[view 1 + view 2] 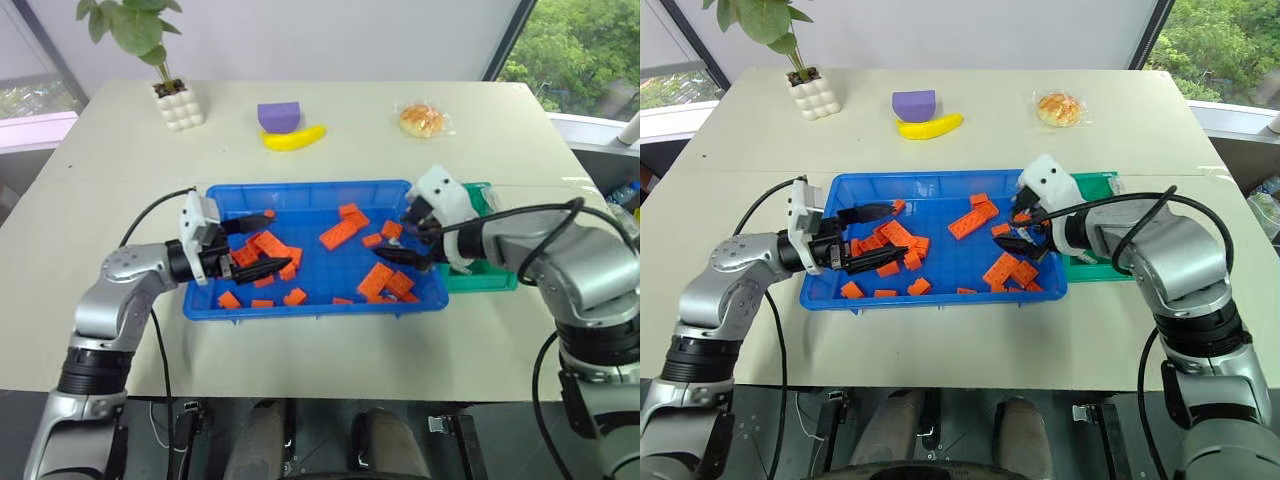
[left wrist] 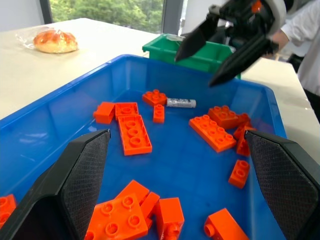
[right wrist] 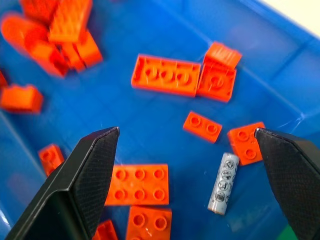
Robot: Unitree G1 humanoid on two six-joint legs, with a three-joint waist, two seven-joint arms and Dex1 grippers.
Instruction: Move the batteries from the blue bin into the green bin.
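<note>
Plainly, grey battery (image 3: pixel 223 183) (printed label) lies flat; both grippers' fingers spread, empty.

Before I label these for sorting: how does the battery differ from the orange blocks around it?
The battery is a slim whitish-grey cylinder with printed marks; the orange blocks are flat, studded rectangles. There is one battery, many blocks. Both lie loose on the floor of the blue bin.

Both claws (image 1: pixel 248 243) (image 1: pixel 408 238) wide open.
</note>
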